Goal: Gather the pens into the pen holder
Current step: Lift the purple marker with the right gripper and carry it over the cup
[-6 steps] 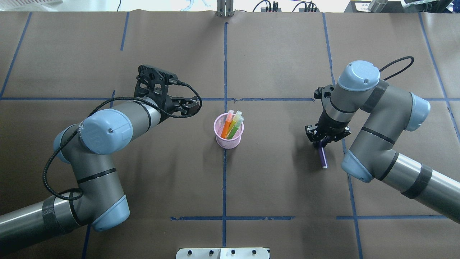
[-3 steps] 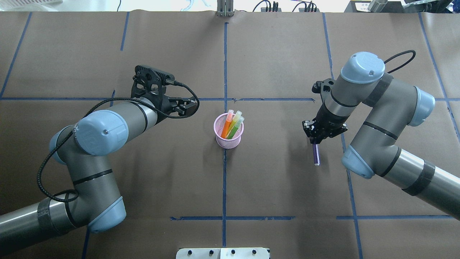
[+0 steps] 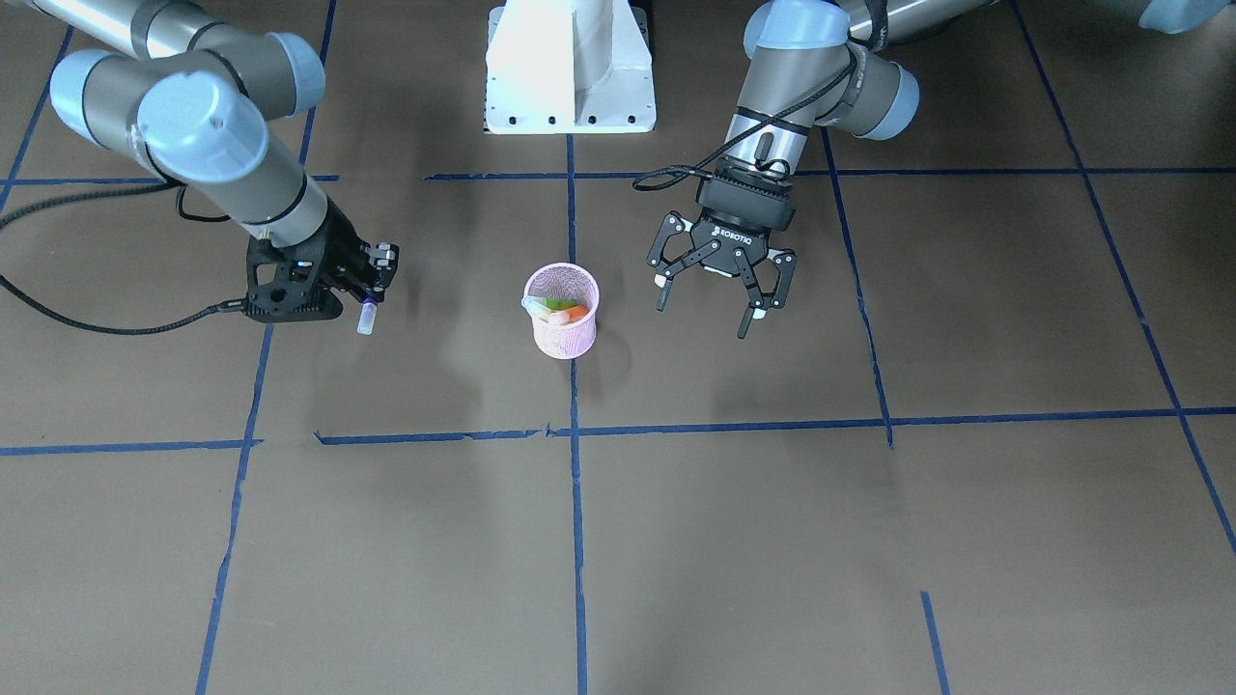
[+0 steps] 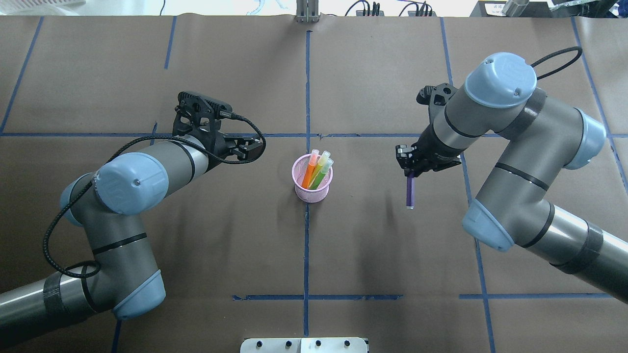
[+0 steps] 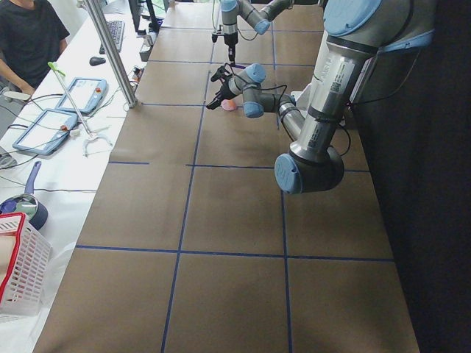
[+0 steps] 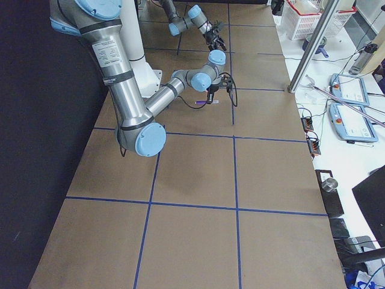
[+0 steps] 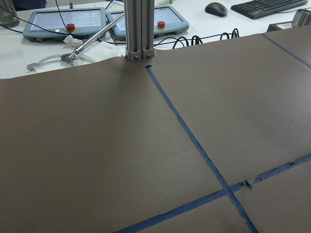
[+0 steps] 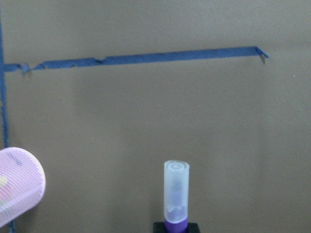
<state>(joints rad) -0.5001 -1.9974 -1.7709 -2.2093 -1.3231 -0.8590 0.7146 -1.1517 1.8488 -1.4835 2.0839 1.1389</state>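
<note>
The pink mesh pen holder (image 4: 312,185) stands at the table's middle, also in the front view (image 3: 563,319). An orange, a yellow and a green pen (image 4: 318,170) stand in it. My right gripper (image 4: 412,169) is shut on the purple pen (image 4: 410,192) and holds it off the table, to the cup's right, whitish cap pointing away from the jaws. The right wrist view shows the cap (image 8: 176,191) and the cup's rim (image 8: 17,187) at lower left. My left gripper (image 3: 719,304) is open and empty, left of the cup in the overhead view (image 4: 248,149).
Blue tape lines cross the brown table cover. A metal post (image 4: 307,12) stands at the far edge, with tablets (image 7: 63,22) behind it. The white robot base (image 3: 570,68) is at the near side.
My right gripper has lifted the purple pen off the table and carried it left toward the cup and a little farther away. My left arm has drawn back slightly to the left.
</note>
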